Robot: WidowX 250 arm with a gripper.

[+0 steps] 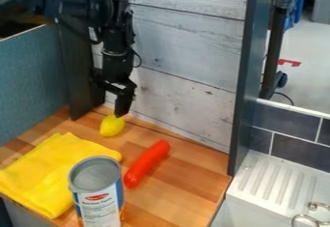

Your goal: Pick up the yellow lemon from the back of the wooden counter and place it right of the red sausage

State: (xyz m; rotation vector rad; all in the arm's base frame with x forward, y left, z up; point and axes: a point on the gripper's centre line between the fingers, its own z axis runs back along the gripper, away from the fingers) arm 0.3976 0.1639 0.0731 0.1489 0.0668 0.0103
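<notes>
From where I stand, the black gripper [120,114] hangs nearly straight down in front of the whitewashed plank wall [184,42], its tip right at the top of the yellow lemon [112,126]. I can't tell how far open it is, nor whether it has hold of the lemon or only meets it from above. The lemon is at the back of the wooden counter [187,187], towards the left, near the foot of the dark upright panel [78,76].

Nearer to me, a folded yellow cloth [51,173] lies flat on the left. A closed can [97,192] stands upright at the front, by the cloth's right side. A long orange-red thing [147,164] lies slantwise right of the cloth, apart from the lemon. Further right, past a tall dark divider [248,76], is a ribbed white drainboard [270,182].
</notes>
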